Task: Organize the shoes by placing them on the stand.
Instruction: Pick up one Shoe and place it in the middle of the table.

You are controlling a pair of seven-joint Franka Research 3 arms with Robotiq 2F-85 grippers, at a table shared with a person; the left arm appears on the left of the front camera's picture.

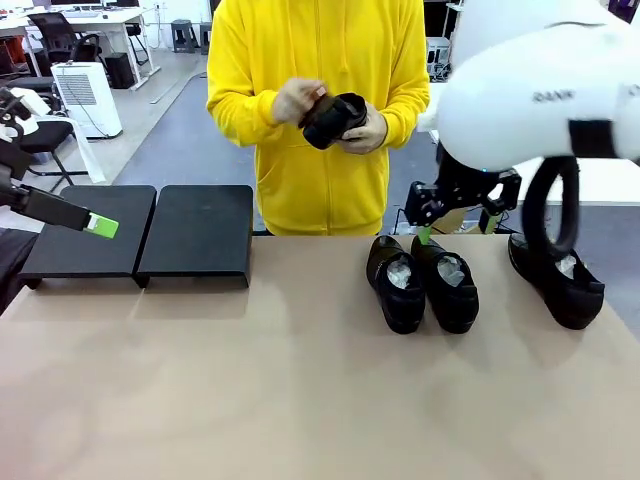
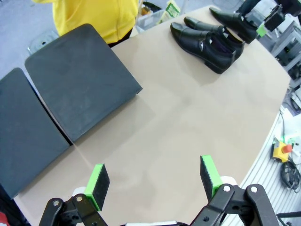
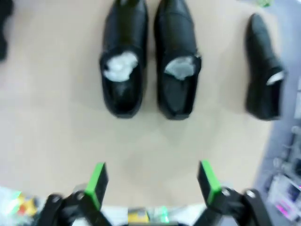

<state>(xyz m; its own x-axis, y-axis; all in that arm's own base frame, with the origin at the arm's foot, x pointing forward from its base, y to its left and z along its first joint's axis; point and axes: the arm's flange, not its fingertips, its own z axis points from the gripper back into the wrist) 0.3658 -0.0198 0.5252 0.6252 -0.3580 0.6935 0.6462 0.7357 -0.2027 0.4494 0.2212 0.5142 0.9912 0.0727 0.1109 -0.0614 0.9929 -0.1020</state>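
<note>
The left gripper (image 2: 155, 181), fingers wide and empty, hangs over the table (image 1: 300, 380) beside the black stand (image 1: 200, 230), while the right gripper (image 3: 153, 181), equally wide, touches nothing near the paper-stuffed pair of dress shoes (image 1: 425, 285) right of the stand, a third shoe (image 1: 557, 280) farther right, a fourth shoe (image 1: 333, 118) in the person's hands (image 1: 372, 130).

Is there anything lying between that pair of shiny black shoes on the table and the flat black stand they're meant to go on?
Nothing visible stands in the way. Between the pair of glossy black leather shoes and the low matte black stand to their left lies just bare tan tabletop.
</note>
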